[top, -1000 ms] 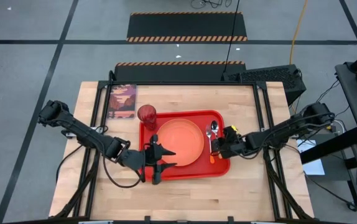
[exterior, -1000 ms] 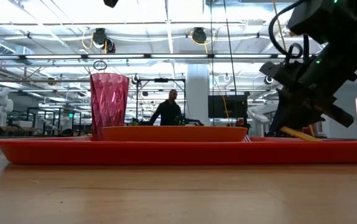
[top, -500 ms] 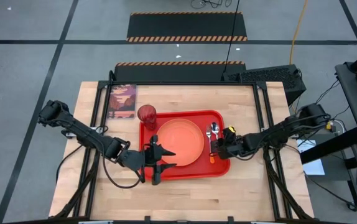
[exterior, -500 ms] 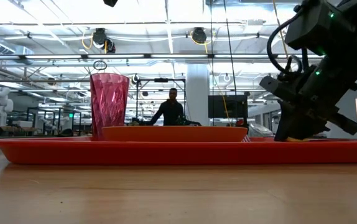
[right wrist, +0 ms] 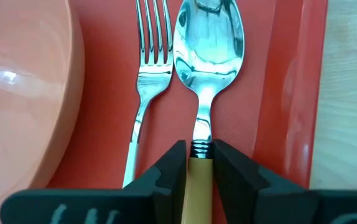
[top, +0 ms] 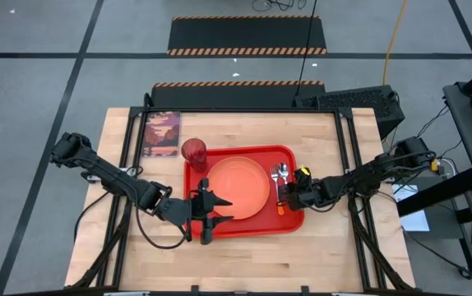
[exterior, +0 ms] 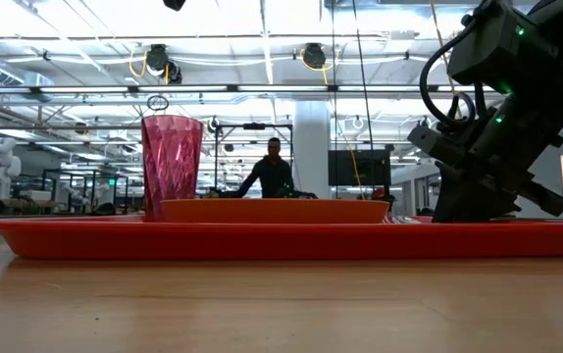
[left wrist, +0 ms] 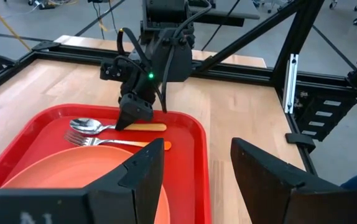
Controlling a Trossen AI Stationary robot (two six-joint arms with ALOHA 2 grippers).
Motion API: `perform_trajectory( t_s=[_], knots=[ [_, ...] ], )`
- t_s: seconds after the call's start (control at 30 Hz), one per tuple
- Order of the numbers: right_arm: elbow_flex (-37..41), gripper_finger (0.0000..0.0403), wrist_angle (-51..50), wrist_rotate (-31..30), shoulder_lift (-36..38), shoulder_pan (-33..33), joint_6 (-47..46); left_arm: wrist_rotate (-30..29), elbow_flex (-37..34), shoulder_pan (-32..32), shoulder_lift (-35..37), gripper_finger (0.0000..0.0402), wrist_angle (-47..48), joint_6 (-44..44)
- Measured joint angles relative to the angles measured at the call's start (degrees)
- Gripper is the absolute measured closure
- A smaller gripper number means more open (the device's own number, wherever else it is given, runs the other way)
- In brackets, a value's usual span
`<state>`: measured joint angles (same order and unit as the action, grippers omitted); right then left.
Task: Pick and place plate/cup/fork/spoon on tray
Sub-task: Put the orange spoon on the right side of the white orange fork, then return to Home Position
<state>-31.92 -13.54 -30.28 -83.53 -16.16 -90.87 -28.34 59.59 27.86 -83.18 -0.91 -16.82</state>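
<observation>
The red tray (top: 295,219) lies mid-table. On it are the orange plate (top: 238,187), the dark red cup (top: 194,151) upright at its far left corner, and the fork (right wrist: 142,81) and spoon (right wrist: 208,43) side by side along its right side. The fork lies flat on the tray floor between plate and spoon. My right gripper (right wrist: 199,165) is low over the tray's right side and shut on the spoon. My left gripper (left wrist: 194,180) hangs open above the tray's near left part, holding nothing. My right gripper pinches the spoon's tan handle (right wrist: 199,180) between its two fingers, right behind the metal neck. The fingers come slanting down from the table's right side and reach across the spoon. The spoon lies on the tray floor, bowl toward the far edge.
A flat picture card (top: 162,134) lies at the table's far left, beside the cup. Bare wood runs along the near edge and to the right of the tray. A person (exterior: 274,176) stands far off in the room behind.
My right gripper has sunk a little toward the tray. The spoon's handle end, which slanted up above the tray rim, has come down out of sight behind the rim.
</observation>
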Motion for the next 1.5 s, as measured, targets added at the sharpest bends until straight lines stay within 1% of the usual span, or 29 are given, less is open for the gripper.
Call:
perform_trajectory(
  t_s=[0.27,0.53,0.63,0.7,0.8,0.93,1.07,1.13,1.23,1.37,1.5],
  knots=[
    [-0.03,0.0328,-1.15,-0.99,1.54,0.02,1.47,0.00,0.00,0.00,0.00,0.0213,0.09,-0.02],
    [-0.63,0.0328,-1.36,-0.99,8.00,-0.27,7.79,-0.02,0.04,0.00,0.00,0.0213,0.79,0.66],
    [-0.63,0.0328,-1.40,-2.32,11.08,-1.04,11.81,-0.09,0.03,0.00,0.00,0.0213,0.87,0.72],
    [-0.64,0.0328,-1.26,-4.19,12.94,-1.74,16.69,-0.22,0.03,0.00,0.00,0.0213,0.85,1.49],
    [-0.63,0.0328,1.76,-7.02,16.06,-2.93,29.15,-0.25,0.04,0.00,0.00,0.0213,0.85,3.03],
    [-0.66,0.0328,7.71,-6.93,19.78,-5.31,50.25,-0.43,0.09,0.07,0.50,0.0213,2.34,4.16],
    [-0.66,0.0328,12.56,-6.90,22.62,-8.36,68.24,-2.32,0.07,0.69,1.61,0.0213,4.03,4.14],
    [-0.66,0.0329,13.62,-6.90,24.20,-9.74,75.27,-3.55,0.26,0.73,2.02,0.0213,3.69,3.64],
    [-0.66,0.0339,13.94,-6.90,26.64,-10.87,82.50,-4.63,0.00,1.24,2.47,0.0213,6.25,4.37],
    [-0.66,0.0367,12.99,-6.87,30.47,-11.79,88.09,-6.06,0.02,2.26,3.34,0.0213,6.61,3.17],
    [-0.65,0.0397,10.31,-2.23,34.52,-12.09,90.29,-6.53,0.07,4.87,5.92,0.0216,11.12,-1.18]
  ],
)
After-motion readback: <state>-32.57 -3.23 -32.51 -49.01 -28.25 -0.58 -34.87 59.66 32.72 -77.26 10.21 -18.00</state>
